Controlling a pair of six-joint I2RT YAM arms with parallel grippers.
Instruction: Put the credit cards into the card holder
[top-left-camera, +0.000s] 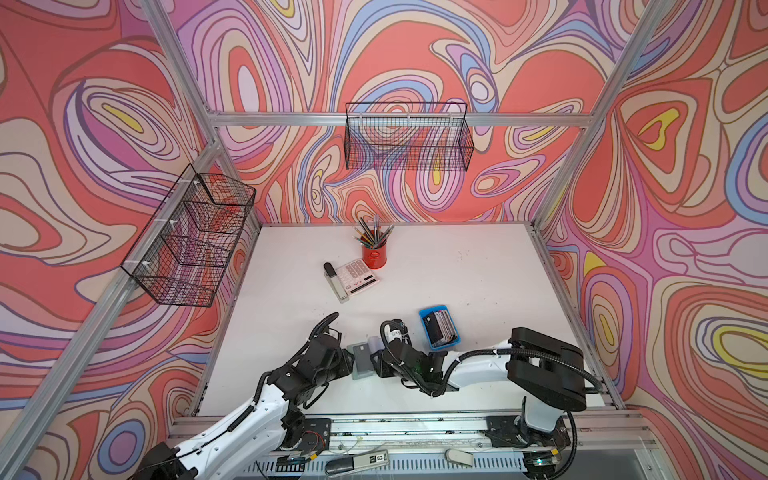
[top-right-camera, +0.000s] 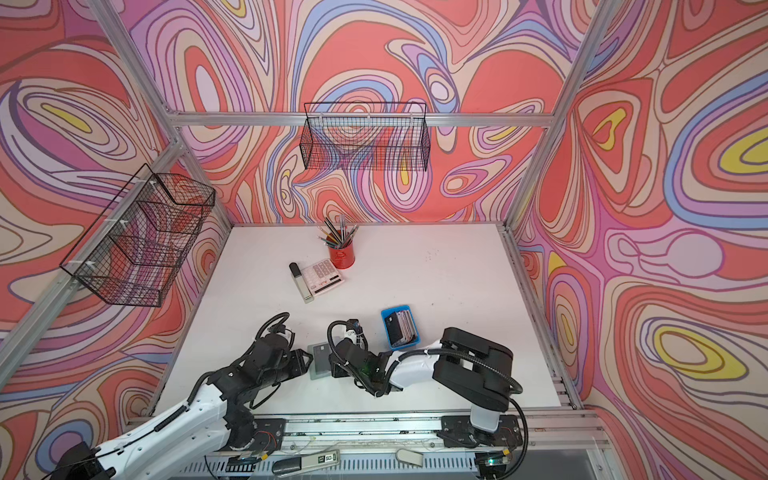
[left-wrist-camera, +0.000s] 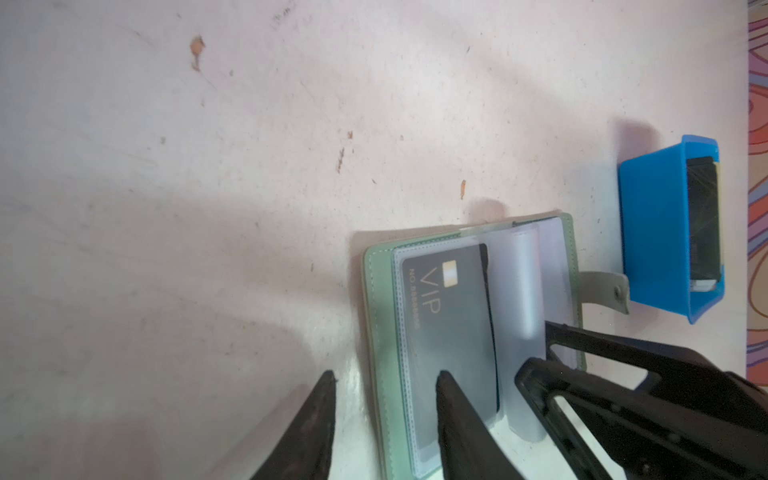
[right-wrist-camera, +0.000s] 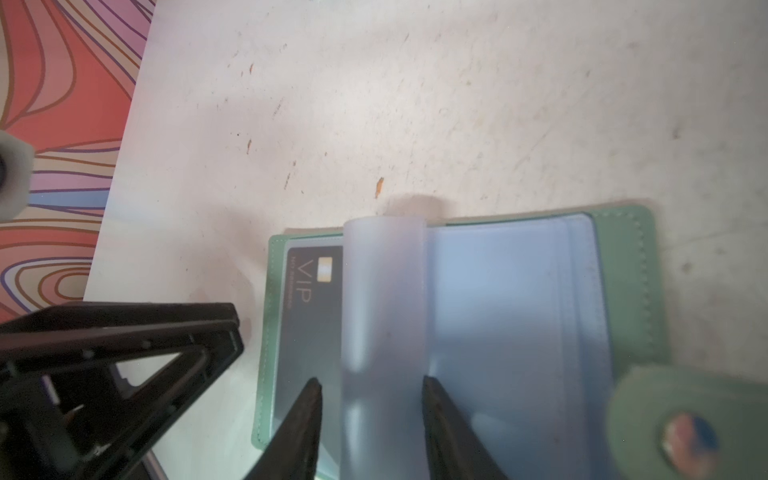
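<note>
Sage-green card holder (left-wrist-camera: 380, 316), left fingers (left-wrist-camera: 453, 415) apart on it, right fingers (right-wrist-camera: 307, 415) apart astride sleeve (right-wrist-camera: 382, 311), blue tray (left-wrist-camera: 656, 232) beside

The card holder (top-left-camera: 363, 362) lies open near the desk's (top-left-camera: 490, 282) front. The tray (top-left-camera: 424, 320), credit cards (top-left-camera: 441, 328) in it, sits just behind to its right; calculator (top-left-camera: 359, 274) and pencil cup (top-left-camera: 373, 257) stand farther back.

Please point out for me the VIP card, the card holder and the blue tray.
VIP card (left-wrist-camera: 449, 316): left wrist view, middle of its dark face.
card holder (right-wrist-camera: 631, 282): right wrist view, bare green cover.
blue tray (left-wrist-camera: 652, 224): left wrist view, outer wall.
</note>
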